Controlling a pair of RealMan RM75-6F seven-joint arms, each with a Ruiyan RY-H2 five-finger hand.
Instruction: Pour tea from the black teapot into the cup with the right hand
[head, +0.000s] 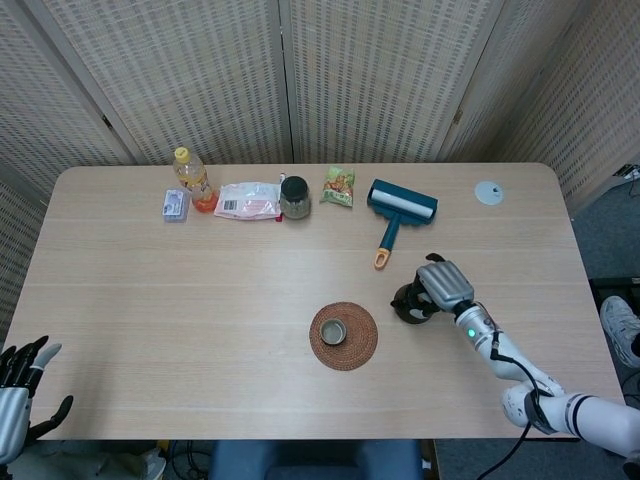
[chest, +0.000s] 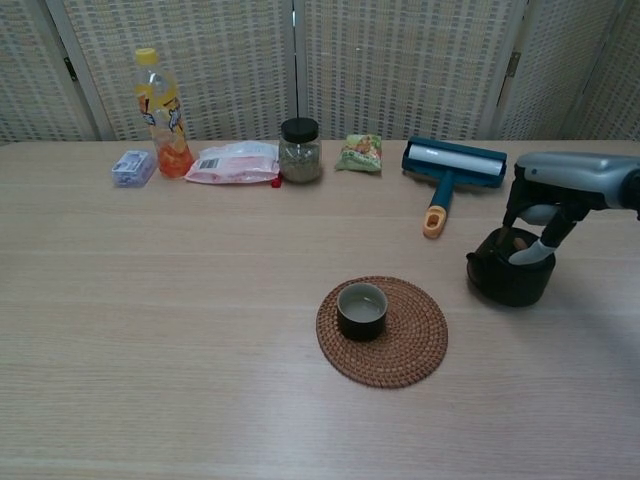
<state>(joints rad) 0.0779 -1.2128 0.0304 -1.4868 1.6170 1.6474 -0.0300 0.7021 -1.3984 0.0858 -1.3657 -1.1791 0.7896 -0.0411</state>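
Note:
The black teapot (head: 408, 304) (chest: 508, 278) is held tilted just above the table, right of the woven coaster (head: 360, 346) (chest: 412, 352). My right hand (head: 446, 283) (chest: 562, 178) is over it from the right, fingers curled down onto its top and handle, gripping it. The small dark cup (head: 333, 331) (chest: 362, 309) sits on the coaster, a short way left of the teapot's spout, and appears to hold some liquid. My left hand (head: 18, 372) hangs off the table's near left corner, fingers spread and holding nothing; the chest view does not show it.
Along the far side stand a small blue box (head: 176, 204), an orange drink bottle (head: 190, 178), a pink packet (head: 248, 200), a dark-lidded jar (head: 294, 197), a green snack bag (head: 338, 186) and a teal lint roller (head: 400, 208). A white disc (head: 488, 193) lies far right.

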